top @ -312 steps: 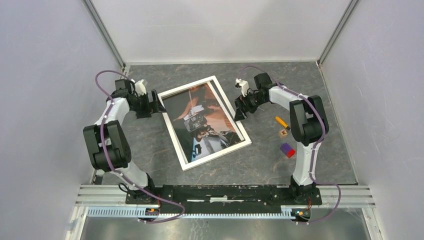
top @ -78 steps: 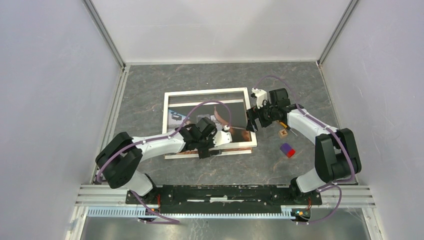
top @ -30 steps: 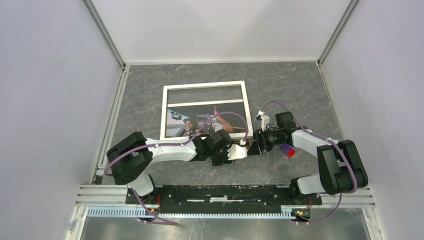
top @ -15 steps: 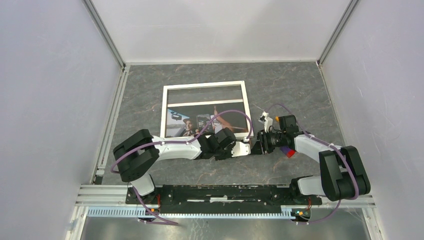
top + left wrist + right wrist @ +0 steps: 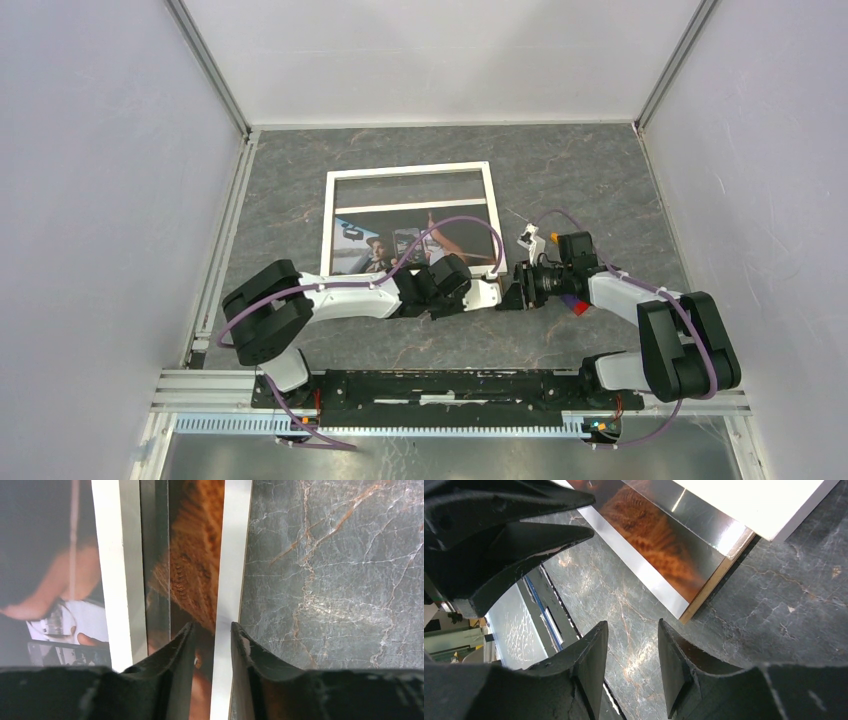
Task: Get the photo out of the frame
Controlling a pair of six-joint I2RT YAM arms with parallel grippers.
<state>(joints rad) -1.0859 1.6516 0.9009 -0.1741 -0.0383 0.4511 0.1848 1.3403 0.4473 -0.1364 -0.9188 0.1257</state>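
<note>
The photo (image 5: 195, 565) sat partway out of the frame (image 5: 410, 170) — left claw (image 5: 212, 626) and right claw (image 5: 632, 622), part-open and empty, next needed to pinch it.

You're looking at a frame (image 5: 410, 170) with a white border, on a dark grey marbled tabletop (image 5: 600, 170) veined in white and rust. Your photo (image 5: 197, 540) shows an orange-brown knit texture with a white strip along its edge. The backing panel (image 5: 718, 576) edge is light brown. The left gripper (image 5: 212, 626) and right gripper (image 5: 632, 624) are black, and the cable (image 5: 460, 221) is purple.
</note>
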